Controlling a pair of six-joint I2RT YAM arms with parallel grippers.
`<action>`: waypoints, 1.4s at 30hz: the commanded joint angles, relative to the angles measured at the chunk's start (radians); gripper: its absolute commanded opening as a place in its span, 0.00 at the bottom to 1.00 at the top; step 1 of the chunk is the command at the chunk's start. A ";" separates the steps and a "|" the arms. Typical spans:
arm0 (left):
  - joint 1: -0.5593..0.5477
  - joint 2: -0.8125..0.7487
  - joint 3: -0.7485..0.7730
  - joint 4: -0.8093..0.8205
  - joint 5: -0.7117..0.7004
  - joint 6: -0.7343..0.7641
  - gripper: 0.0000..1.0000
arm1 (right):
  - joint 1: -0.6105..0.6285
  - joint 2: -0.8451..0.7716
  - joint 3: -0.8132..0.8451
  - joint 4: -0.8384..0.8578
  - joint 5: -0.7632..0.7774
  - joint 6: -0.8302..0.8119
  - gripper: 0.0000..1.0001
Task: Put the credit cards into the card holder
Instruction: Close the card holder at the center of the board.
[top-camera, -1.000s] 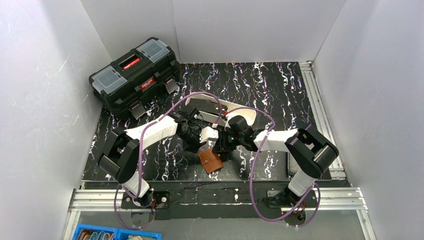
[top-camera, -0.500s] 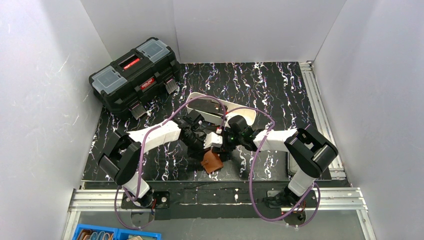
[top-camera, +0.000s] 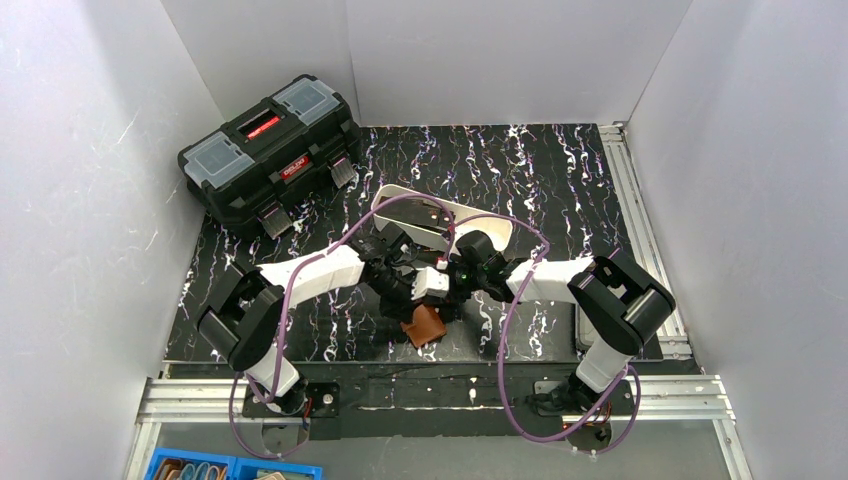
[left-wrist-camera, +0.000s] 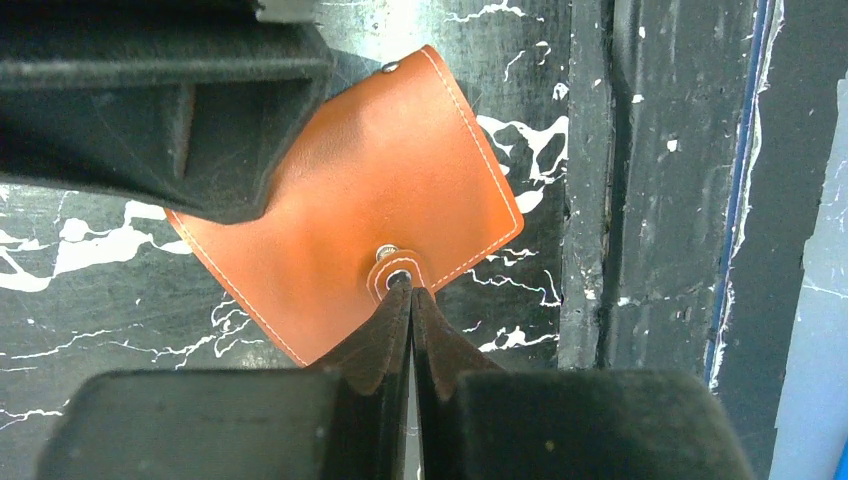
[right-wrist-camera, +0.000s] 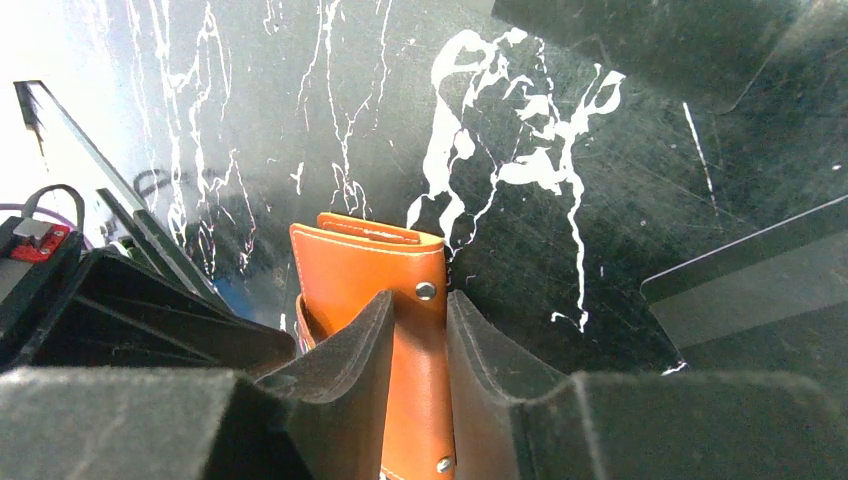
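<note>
While the card holder (top-camera: 424, 324), near the table's (top-camera: 560, 180) front edge, is clamped by the right gripper (right-wrist-camera: 418, 312), its snap tab (left-wrist-camera: 398, 275) should be drawn open slowly by the fully closed left gripper (left-wrist-camera: 410, 292).

Table (top-camera: 560, 180): black top with white and purple veining.
Toolbox (top-camera: 268, 152): black, closed, with a red label on the lid, two translucent grey lid compartments and two metal latches on its front. It stands askew at the table's far left corner.
Tray (top-camera: 400, 192): long white oblong, lying slantwise near the middle of the table.
Rails: aluminium profile along the table's right edge (top-camera: 640, 210) and near edge (top-camera: 450, 395).
Bin (top-camera: 235, 468): blue, beyond the near left corner, partly cut off.
Walls (top-camera: 90, 200): plain white panels on three sides.
</note>
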 joint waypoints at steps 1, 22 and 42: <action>-0.015 -0.017 -0.010 0.014 0.021 -0.004 0.00 | 0.007 0.025 0.011 -0.024 0.018 -0.004 0.33; -0.028 -0.013 -0.010 0.004 -0.039 0.022 0.00 | 0.007 0.023 0.009 -0.024 0.020 0.001 0.33; -0.081 0.008 -0.023 0.070 -0.106 -0.040 0.00 | 0.007 0.030 0.008 -0.010 0.007 0.012 0.33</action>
